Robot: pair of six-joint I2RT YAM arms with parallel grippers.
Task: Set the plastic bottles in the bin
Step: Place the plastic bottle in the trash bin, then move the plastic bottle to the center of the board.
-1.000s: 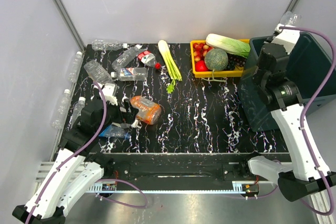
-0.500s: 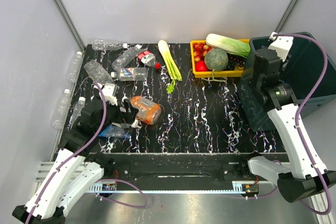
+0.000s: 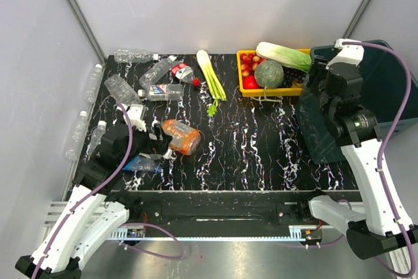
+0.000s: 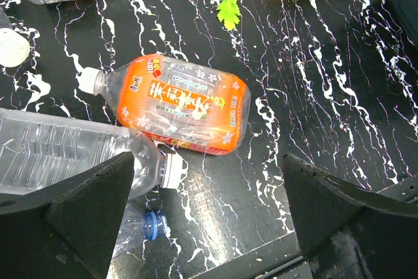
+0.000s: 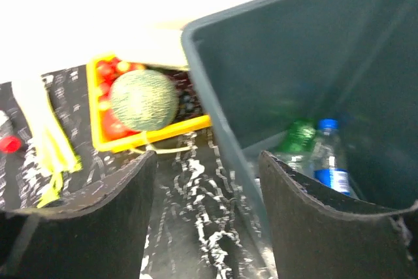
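My left gripper is open and empty, low over the table. The orange bottle lies just ahead of it. A clear bottle lies by its left finger, with a blue-capped bottle under it. More clear bottles lie at the back left. My right gripper is open and empty above the left wall of the bin. A green bottle and a blue-capped bottle lie inside the bin.
A yellow tray with a melon, tomatoes and a cabbage stands left of the bin. Celery stalks lie at the back middle. Some bottles lie off the table's left edge by the wall.
A clear bottle that showed at my right gripper high over the bin is gone from it. The right gripper has come down and left over the bin's wall. The left arm has not moved.
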